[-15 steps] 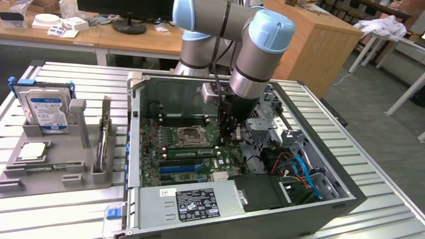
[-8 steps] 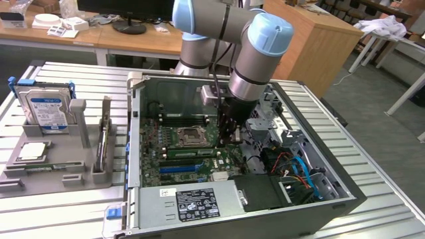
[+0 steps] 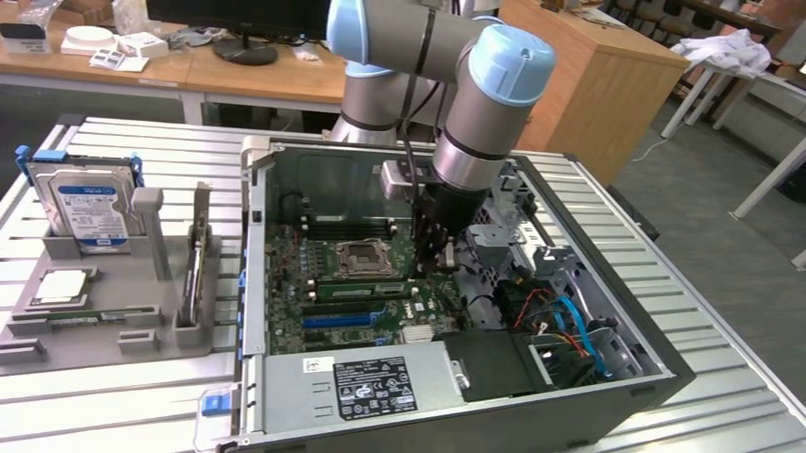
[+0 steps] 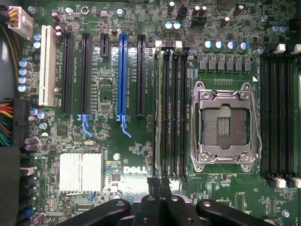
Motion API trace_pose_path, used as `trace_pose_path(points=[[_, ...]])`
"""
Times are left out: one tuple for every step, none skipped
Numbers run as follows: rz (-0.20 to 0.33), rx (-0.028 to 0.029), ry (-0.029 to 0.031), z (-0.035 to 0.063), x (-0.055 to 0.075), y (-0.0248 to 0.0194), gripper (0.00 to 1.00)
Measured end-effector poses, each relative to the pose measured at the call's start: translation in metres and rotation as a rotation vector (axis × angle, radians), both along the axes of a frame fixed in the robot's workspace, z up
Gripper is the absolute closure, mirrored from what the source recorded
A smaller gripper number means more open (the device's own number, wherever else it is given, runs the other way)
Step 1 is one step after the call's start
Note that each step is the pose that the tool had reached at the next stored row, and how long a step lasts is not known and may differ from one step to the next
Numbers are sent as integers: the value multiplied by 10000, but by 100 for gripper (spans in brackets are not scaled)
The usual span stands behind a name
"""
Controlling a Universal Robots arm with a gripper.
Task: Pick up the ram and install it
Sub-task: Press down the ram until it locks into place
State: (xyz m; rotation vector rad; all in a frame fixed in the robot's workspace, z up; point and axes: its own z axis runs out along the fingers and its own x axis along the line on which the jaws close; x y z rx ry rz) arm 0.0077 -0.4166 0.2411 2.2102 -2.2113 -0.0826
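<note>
We see the exterior view evenly lit by soft room light, with pale sheen on the ribbed table and on the arm's blue joint caps. The inside of the computer case sits in shade, darkest at its near right corner. In the wrist view the motherboard is bright and fairly sharp, while the dark linkages close to the lens look soft.

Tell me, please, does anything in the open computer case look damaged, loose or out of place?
Nothing stands out. The motherboard lies flat in the case, its CPU socket is empty but intact, and the cables stay in their corner. The gripper hangs above the memory slots.
</note>
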Motion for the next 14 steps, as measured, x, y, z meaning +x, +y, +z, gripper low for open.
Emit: trace_pose_path(points=[[1, -1, 1, 0, 0, 0, 89], [0, 0, 0, 0, 0, 0, 89], [0, -1, 0, 0, 0, 0, 89], [-1, -1, 0, -2, 0, 1, 89], [-1, 1, 0, -8, 0, 1, 89], [-1, 1, 0, -13, 0, 1, 89], [-1, -1, 1, -21, -1, 0, 89], [-1, 0, 0, -29, 0, 0, 89], [-1, 0, 0, -38, -1, 0, 89], [-1, -1, 1, -46, -1, 0, 89], [0, 0, 0, -54, 0, 0, 89], [-1, 0, 0, -59, -1, 0, 89], [-1, 0, 1, -59, 0, 0, 89], [-1, 0, 1, -59, -1, 0, 89]])
